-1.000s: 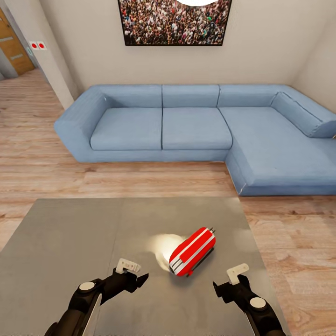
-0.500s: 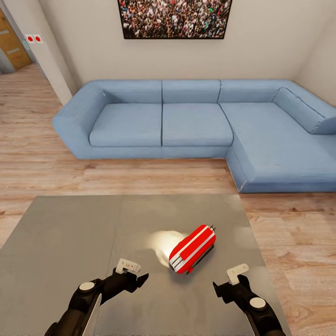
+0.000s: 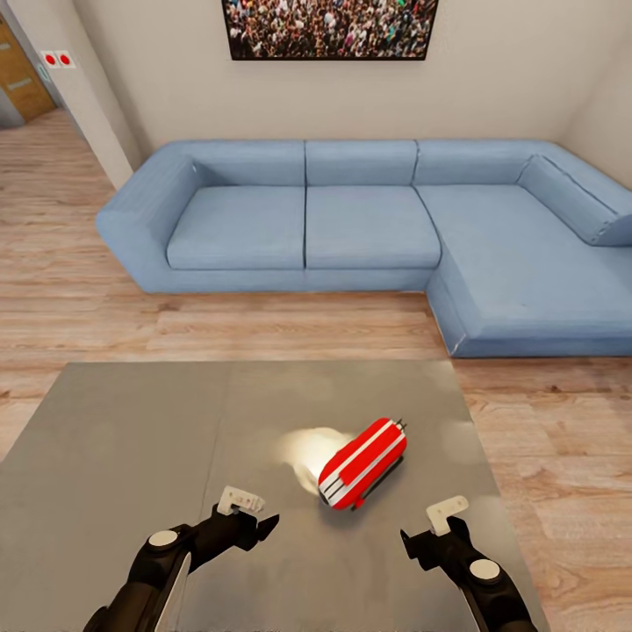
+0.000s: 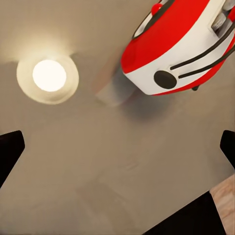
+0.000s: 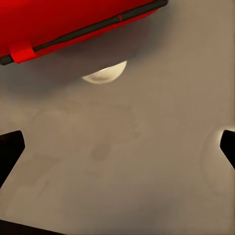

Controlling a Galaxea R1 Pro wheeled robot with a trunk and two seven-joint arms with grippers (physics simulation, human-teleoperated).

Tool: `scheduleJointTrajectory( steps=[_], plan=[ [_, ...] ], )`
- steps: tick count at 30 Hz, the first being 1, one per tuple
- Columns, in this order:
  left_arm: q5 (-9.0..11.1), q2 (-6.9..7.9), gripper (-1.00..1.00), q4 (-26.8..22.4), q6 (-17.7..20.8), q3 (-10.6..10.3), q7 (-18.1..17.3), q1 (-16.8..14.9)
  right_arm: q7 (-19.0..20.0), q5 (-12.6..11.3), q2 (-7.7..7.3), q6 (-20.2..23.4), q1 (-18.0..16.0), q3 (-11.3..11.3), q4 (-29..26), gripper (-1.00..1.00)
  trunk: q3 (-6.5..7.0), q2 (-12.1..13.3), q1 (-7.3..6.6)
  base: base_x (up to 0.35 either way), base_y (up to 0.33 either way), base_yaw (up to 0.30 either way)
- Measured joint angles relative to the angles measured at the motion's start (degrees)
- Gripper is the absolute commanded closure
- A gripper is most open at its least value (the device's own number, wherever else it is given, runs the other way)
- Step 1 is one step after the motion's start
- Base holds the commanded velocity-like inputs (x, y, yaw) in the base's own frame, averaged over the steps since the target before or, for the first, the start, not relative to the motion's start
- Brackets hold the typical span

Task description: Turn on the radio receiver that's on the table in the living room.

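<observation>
Fingers of my left gripper (image 3: pixel 256 518) and right gripper (image 3: pixel 420 529) spread wide, empty; radio receiver (image 3: pixel 362 463) between them on table (image 3: pixel 123 439), untouched.

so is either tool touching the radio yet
No, in the head view the left tool and right tool sit apart from the radio.

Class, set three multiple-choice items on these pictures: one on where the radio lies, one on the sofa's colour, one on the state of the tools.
1. The radio receiver lies
A on the sofa
B on the table
C on the floor

2. The sofa is
A blue
B green
C brown

3. The left tool and right tool are
A gripping the radio
B open, off the radio
C resting on the sofa

Answers: B, it rests on the grey top; A, blue cushions; B, both hover over the table, fingers apart.
</observation>
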Motion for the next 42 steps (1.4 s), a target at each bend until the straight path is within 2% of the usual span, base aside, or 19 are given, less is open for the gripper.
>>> scheduleJointTrajectory(
  steps=[26, 42],
  plan=[
    [0.01, -0.01, -1.00, 0.00, -0.03, 0.00, -0.09, -0.01, 0.00, 0.09, -0.05, 0.00, 0.00, -0.02, 0.00, -1.00, -2.36, 0.00, 0.00, 0.000, 0.000, 0.060],
    [0.00, -0.01, -1.00, -0.09, -0.08, 0.00, -0.09, -0.01, 0.25, -0.04, -0.05, 0.08, 0.00, -0.36, -0.57, -1.00, -2.58, 0.00, 0.00, 0.000, 0.000, 0.006]
  ],
)
